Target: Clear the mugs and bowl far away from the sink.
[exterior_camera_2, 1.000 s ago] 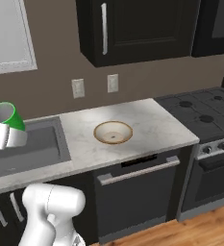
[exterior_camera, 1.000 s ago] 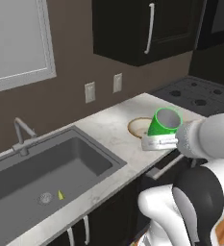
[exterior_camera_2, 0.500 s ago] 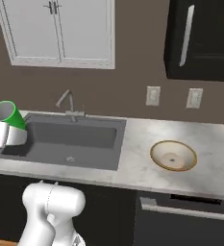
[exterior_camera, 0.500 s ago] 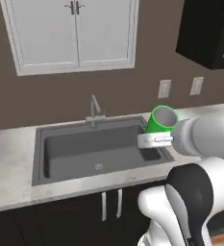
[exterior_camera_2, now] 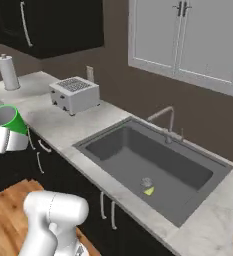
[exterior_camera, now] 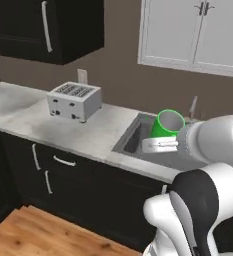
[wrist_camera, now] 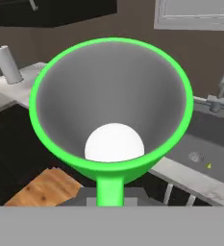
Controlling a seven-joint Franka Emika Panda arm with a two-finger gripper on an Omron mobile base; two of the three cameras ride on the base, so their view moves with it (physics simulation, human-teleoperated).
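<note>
Hand view: green mug (wrist_camera: pixel 111 103) sat just ahead of the fingers, mouth toward the camera, handle down between them.
Gripper (exterior_camera: pixel 160 145): clenched on the mug, carried in the air.
Change: base had driven left; bowl's stretch of counter gave way to toaster (exterior_camera_2: pixel 74 94) and paper roll (exterior_camera_2: pixel 8 72).
Sink (exterior_camera_2: pixel 153 167): now behind the fingers, to their right.
Meaning: mug likely bound for the counter (exterior_camera: pixel 63 127) near the toaster, far enough away.

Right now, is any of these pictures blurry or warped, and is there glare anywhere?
Hand view: green mug looms large, flared like a funnel, rim sharp. Left base view: toaster slightly soft, flat even light. Right base view: sink evenly lit, no glare.
</note>
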